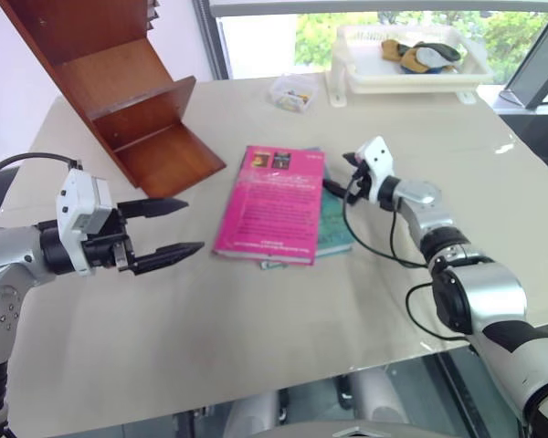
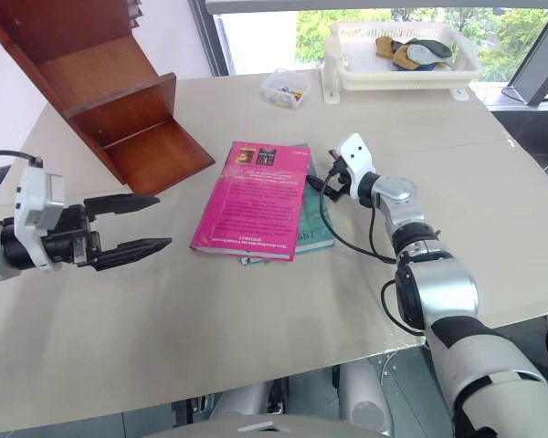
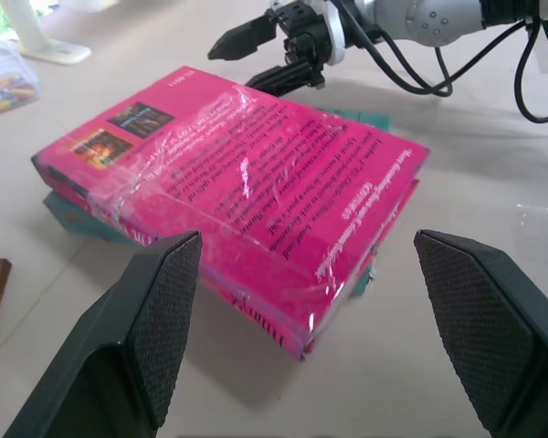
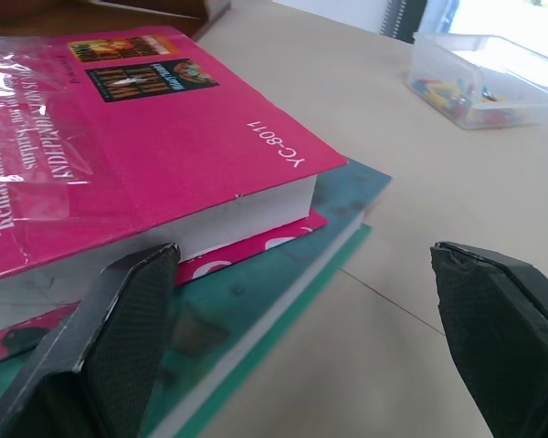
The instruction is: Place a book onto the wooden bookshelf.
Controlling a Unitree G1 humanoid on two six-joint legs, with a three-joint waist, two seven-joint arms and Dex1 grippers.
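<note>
Right end effector (image 1: 340, 171), gaping at the pink book's (image 1: 269, 204) three o'clock edge, is straddling the teal book's edge too; left end effector (image 1: 175, 228) is waiting open.

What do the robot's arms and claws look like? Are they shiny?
Yes! Both arms are shiny silver metal with black joints. Each claw, the left claw and the right claw, has two black pointed fingers with bumpy, textured pads. A white boxy block sits on each wrist, and black cables loop along the arms.

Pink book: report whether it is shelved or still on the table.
Still on the table: the pink book lies flat atop a teal book, beside the wooden bookshelf.
</note>
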